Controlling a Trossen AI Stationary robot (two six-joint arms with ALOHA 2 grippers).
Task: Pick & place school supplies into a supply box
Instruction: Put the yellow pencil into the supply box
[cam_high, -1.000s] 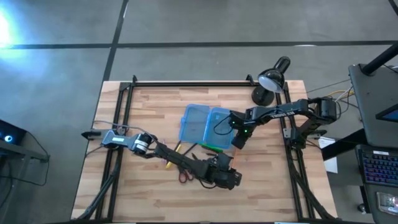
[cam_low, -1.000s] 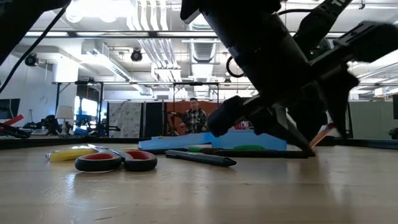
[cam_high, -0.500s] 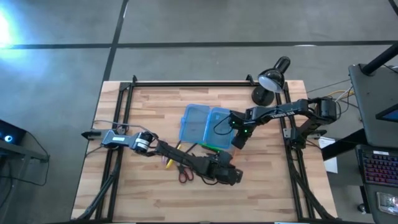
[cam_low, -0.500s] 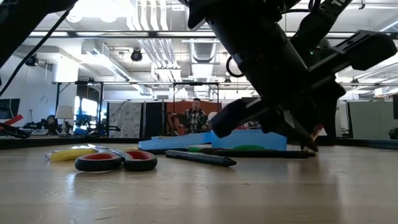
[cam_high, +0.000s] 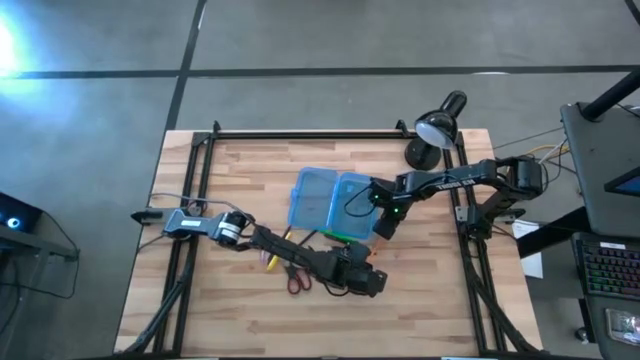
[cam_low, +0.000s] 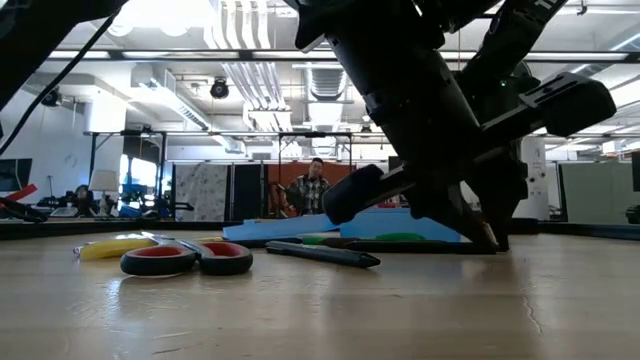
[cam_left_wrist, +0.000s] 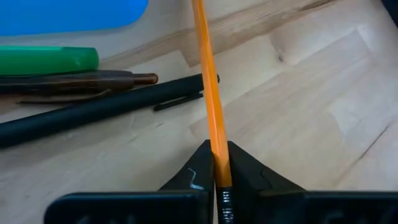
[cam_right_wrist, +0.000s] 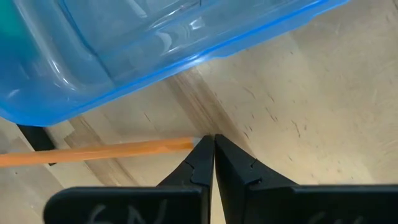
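An orange pencil (cam_left_wrist: 208, 74) runs from my left gripper (cam_left_wrist: 217, 165) toward the blue supply box (cam_high: 325, 198), which lies open on the table's middle. My left gripper (cam_high: 368, 278) is shut on the pencil near the table's front. My right gripper (cam_high: 382, 228) is shut and hangs low by the box's near right corner, its fingertips (cam_right_wrist: 209, 144) at the pencil's far end (cam_right_wrist: 186, 144). A green pen (cam_left_wrist: 46, 60), a brown pen (cam_left_wrist: 81, 79) and a black pen (cam_left_wrist: 106, 109) lie beside the box. Red-handled scissors (cam_high: 298, 284) and a yellow pen (cam_high: 272, 262) lie farther left. My left gripper pinches the orange pencil between its two fingertips near its metal-banded end (cam_left_wrist: 219, 171). The fingers slant down from the near left, and the pencil runs on ahead of them toward the box, low over the wood. Whether my shut right gripper touches the pencil's far end, I cannot tell.
A black desk lamp (cam_high: 435, 128) stands at the table's far right corner. Black rails (cam_high: 190, 180) run along the table's left, right and far sides. Bare wood lies right of the grippers and along the near edge.
My left gripper has shut on the orange pencil and tipped lower toward the table. The pencil's raised end, seen slanting up in the low view before, is now hidden behind the gripper.
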